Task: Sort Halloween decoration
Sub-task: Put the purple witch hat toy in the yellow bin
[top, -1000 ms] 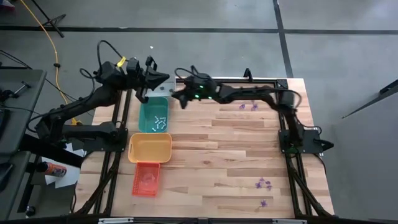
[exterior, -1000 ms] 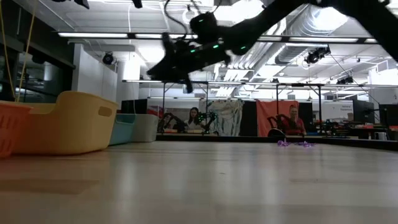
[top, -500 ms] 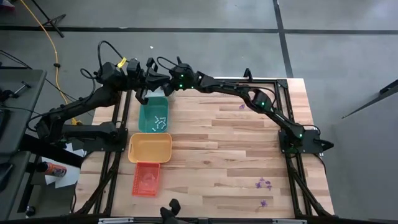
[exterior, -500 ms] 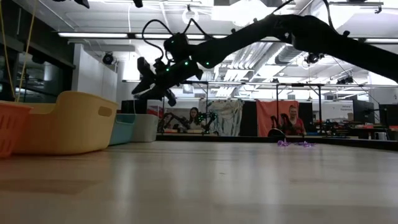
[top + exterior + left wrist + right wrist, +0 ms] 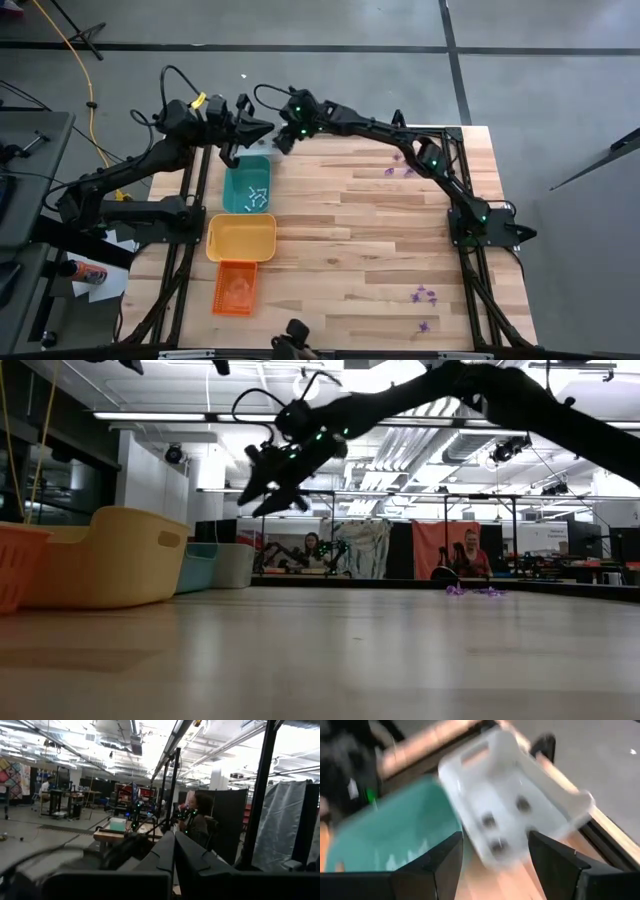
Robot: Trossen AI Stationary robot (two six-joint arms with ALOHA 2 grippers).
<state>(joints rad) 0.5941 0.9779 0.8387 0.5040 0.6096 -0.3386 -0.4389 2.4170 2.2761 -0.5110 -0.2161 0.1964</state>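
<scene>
Purple Halloween decoration pieces lie on the wood table in a far group (image 5: pixel 400 170) and a near-right group (image 5: pixel 425 296); the low view shows them (image 5: pixel 476 590) too. Whitish pieces (image 5: pixel 256 195) lie in the teal tray (image 5: pixel 232 178). My right gripper (image 5: pixel 283 140) (image 5: pixel 495 862) hangs open above the grey tray (image 5: pixel 470 775) at the far left corner. That tray holds a few blurred dark spots (image 5: pixel 489 821). My left gripper (image 5: pixel 262 128) (image 5: pixel 173 851) is shut beside it, pointing level toward the right, with nothing in it.
A yellow tray (image 5: pixel 241 238) and an orange tray (image 5: pixel 236 288) stand in a row nearer than the teal one along the table's left side. Black frame rails (image 5: pixel 190 200) run along both table sides. People sit in the room beyond the table (image 5: pixel 313 550).
My right gripper has shifted a little near the far left corner, above the grey tray. Its fingers have spread apart. My left gripper has kept still.
</scene>
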